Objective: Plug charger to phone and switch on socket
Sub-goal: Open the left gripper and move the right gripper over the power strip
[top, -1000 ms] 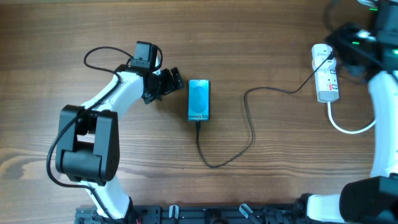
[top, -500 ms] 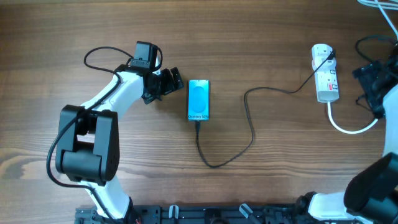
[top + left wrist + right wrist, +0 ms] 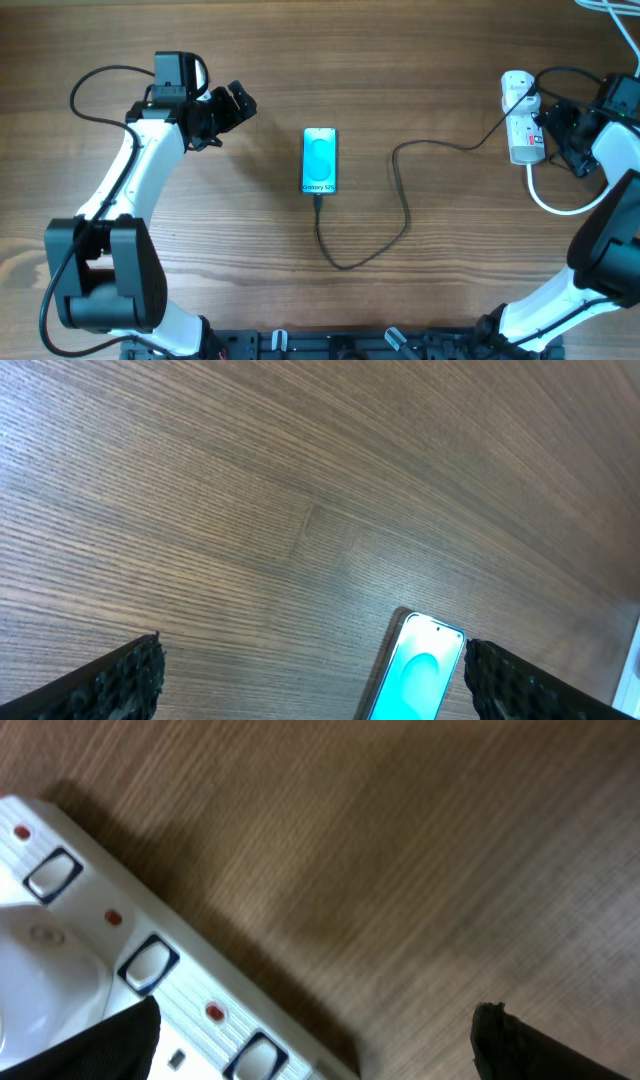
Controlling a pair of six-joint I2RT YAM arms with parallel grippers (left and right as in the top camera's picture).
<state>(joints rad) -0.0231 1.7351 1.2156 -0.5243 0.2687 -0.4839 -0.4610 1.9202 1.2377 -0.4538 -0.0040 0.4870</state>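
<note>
The wooden table (image 3: 450,290) fills the overhead view, with the left arm in the upper left of the frame and the right arm down the right edge. The socket (image 3: 522,125) lies at the upper right, and its thick white cord (image 3: 560,207) curves off below it. The phone (image 3: 320,160) lies face up at the centre. The charger (image 3: 405,195) runs as a thin black line from the socket's top end, loops through the middle of the frame and meets the phone's bottom edge. From that I judge the plugging-in is done, though the tip is too small to confirm it is seated. The left gripper (image 3: 228,108) hangs well apart from the phone, jaws spread as wide as they go and holding nothing. In its wrist view the phone (image 3: 420,678) shows at the bottom, between the two fingertips (image 3: 120,680). The right gripper (image 3: 552,128) sits just beside the socket, jaws likewise fully spread and empty. The step in hand looks to be the switching on. The right wrist view shows the strip (image 3: 190,985) at the lower left, with a row of rocker switches (image 3: 150,963) and red marks (image 3: 112,917). I cannot tell whether any switch is on. The next move calls for one fingertip to be lined up over the rocker serving the charger's outlet and pressed straight down without nudging the strip.
</note>
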